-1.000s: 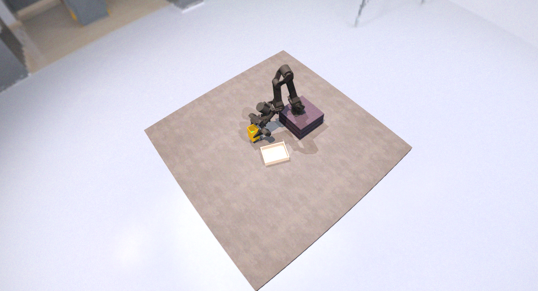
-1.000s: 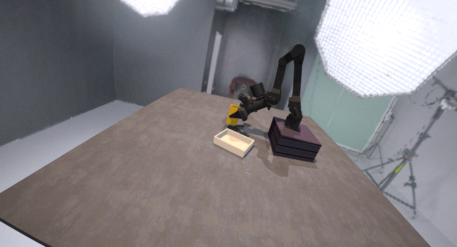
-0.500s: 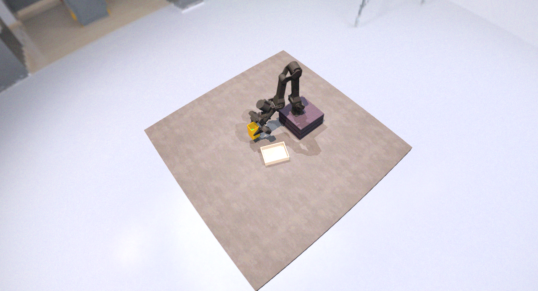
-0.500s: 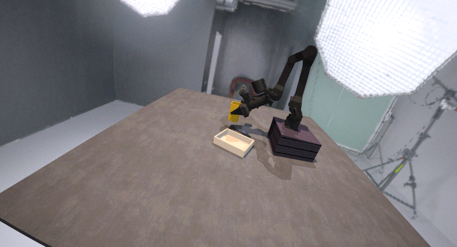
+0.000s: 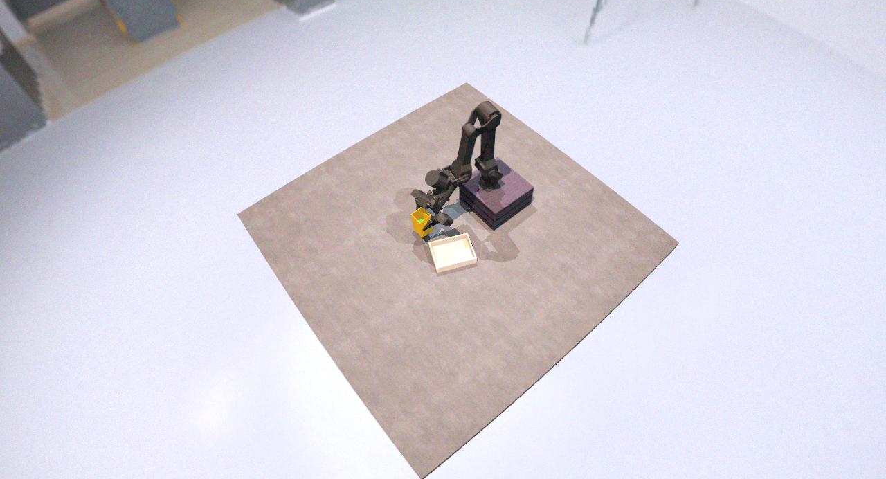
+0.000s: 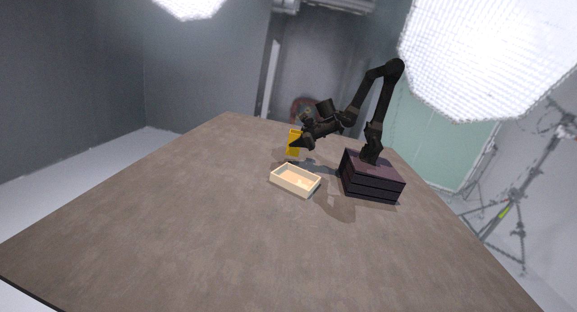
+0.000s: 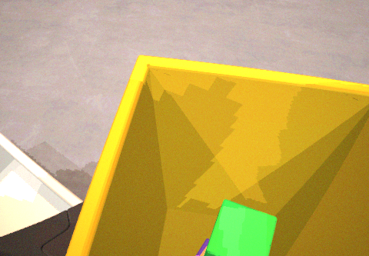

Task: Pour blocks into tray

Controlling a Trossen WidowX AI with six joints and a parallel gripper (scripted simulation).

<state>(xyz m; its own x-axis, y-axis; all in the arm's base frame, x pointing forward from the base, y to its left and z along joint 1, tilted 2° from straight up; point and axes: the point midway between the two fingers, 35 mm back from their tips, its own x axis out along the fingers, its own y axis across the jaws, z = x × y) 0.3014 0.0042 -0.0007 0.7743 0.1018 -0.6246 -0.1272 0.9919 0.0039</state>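
One end effector [image 5: 426, 219] [image 6: 295, 142], gripping one cup [image 5: 421, 223] [image 6: 293, 143] [image 7: 250, 72]; inside, one green block [image 7: 242, 229], one purple sliver [image 7: 204, 247]. One tray [image 5: 455, 267] [image 6: 291, 184] [image 7: 42, 171].

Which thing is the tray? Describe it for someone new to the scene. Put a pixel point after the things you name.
Find the dark purple slatted block [image 5: 509, 188] [image 6: 375, 168] under the arm's base. On the table beside it sits a shallow, cream, open-topped rectangular tray [image 5: 438, 269] [image 6: 288, 184] [image 7: 42, 171]. Unlike the tall yellow cup [image 5: 421, 225] [image 6: 292, 151] [image 7: 111, 152] in the pincer [image 5: 428, 219] [image 6: 295, 142], it is low and wide.
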